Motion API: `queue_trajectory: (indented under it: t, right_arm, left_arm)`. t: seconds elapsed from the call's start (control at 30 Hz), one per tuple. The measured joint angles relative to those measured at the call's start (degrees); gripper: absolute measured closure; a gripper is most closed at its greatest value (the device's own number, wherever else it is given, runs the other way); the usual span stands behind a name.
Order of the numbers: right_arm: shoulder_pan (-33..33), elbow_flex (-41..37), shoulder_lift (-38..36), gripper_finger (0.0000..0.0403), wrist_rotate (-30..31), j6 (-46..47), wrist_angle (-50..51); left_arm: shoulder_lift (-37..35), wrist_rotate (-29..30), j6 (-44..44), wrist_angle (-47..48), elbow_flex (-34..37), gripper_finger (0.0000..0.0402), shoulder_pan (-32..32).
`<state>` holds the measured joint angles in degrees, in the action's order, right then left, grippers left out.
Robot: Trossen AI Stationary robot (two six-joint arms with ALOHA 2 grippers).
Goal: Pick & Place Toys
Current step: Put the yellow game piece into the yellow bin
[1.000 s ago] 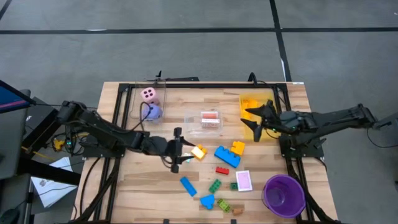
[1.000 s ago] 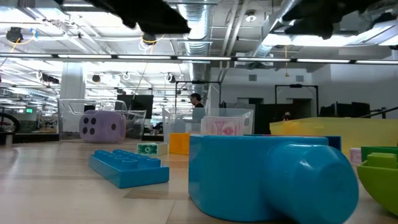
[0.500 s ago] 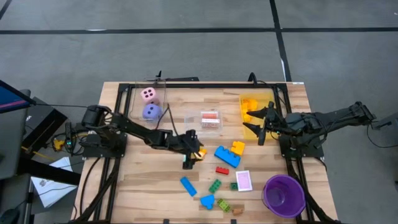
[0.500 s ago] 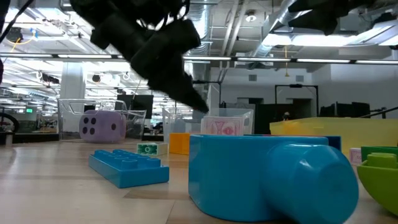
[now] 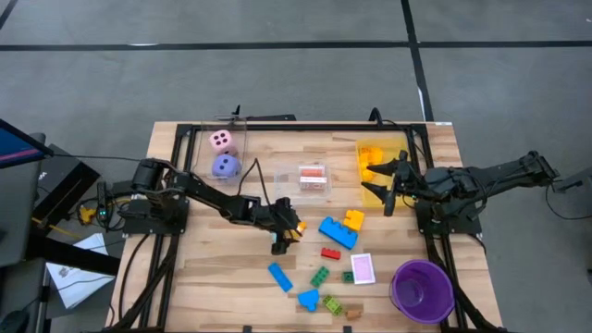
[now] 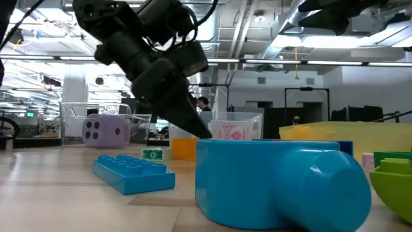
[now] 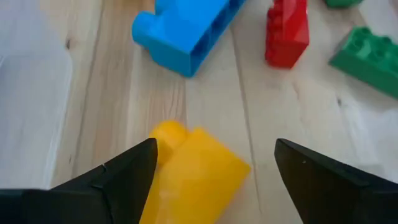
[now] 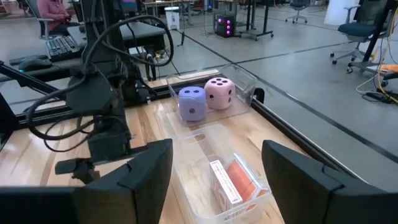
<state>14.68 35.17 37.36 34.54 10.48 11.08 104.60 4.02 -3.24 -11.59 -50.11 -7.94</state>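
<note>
Left gripper (image 7: pixel 214 165) agape around yellow brick (image 7: pixel 193 174)

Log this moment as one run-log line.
left gripper: open, straddling yellow plastic brick | right gripper: open, empty, above yellow see-through bin

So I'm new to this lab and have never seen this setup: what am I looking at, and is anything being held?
Two dark robot arms work at a wooden table. One picture looks straight down, one looks level across the tabletop, and two come from cameras on the arms' wrists. The left gripper is low over a yellow brick, fingers open on either side of it, not gripping. The right gripper waits open above the yellow bin, holding nothing. Scattered on the table are blue, red and green bricks, a pink-backed card and a purple cup. A pink die and a purple die sit in a clear bin at the far corner.
</note>
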Motion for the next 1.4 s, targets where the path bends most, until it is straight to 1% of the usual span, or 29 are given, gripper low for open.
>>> queue_trajectory:
  t: [0.17, 0.4, 0.5, 0.7, 0.8, 0.9, 0.97, 1.03, 1.13, 1.2, 1.4]
  right_arm:
    - [-0.02, 0.01, 0.02, 0.0163, 0.0, -0.02, 0.08]
    - [0.0, 0.01, 0.0, 0.0163, -0.02, -0.02, 0.03]
    - [0.0, 0.01, 0.0, 0.0163, -0.04, -0.02, 0.01]
    - [0.0, 0.01, 0.0, 0.0163, -0.21, 0.0, 0.01]
    - [0.0, 0.01, 0.0, 0.0163, -1.04, -0.02, -0.01]
    - [0.0, 0.01, 0.0, 0.0163, -1.53, -0.08, -0.01]
    - [0.0, 0.01, 0.02, 0.0163, -1.53, -0.04, -0.04]
    - [0.0, 0.01, 0.0, 0.0163, -1.53, -0.11, -0.23]
    - [0.0, 0.01, 0.01, 0.0163, -1.53, -0.26, -0.21]
    - [0.0, 0.01, 0.01, 0.0163, -1.59, -0.26, -0.22]
    - [0.0, 0.01, 0.02, 0.0163, -3.23, -0.46, -0.4]
  left_arm:
    - [0.24, 0.43, -0.56, 0.25, 0.72, 0.0082, -2.1]
    - [0.1, 0.28, -4.91, 0.01, 0.74, 0.0082, -7.02]
    - [0.11, 1.74, -5.18, -0.9, 0.77, 0.0082, -9.63]
    - [-0.18, 4.24, -1.64, -7.96, 0.81, 0.0082, -13.29]
    - [-0.2, 6.73, 2.66, -6.98, 0.79, 0.0082, -14.32]
    - [-0.2, 8.05, 7.22, -4.12, 0.75, 0.0073, -14.27]
    - [-0.2, 8.66, 6.35, -2.27, 0.6, 0.0063, -13.55]
    - [-0.2, 7.97, 6.81, -1.03, 0.09, 0.0055, -13.37]
    - [-0.22, 7.29, 11.45, 1.98, -0.36, 0.0048, -13.93]
    - [-0.23, 6.53, 13.01, 2.56, -0.66, 0.0045, -13.9]
    - [-0.4, 3.42, 12.08, 5.09, -0.92, 0.0046, -11.19]
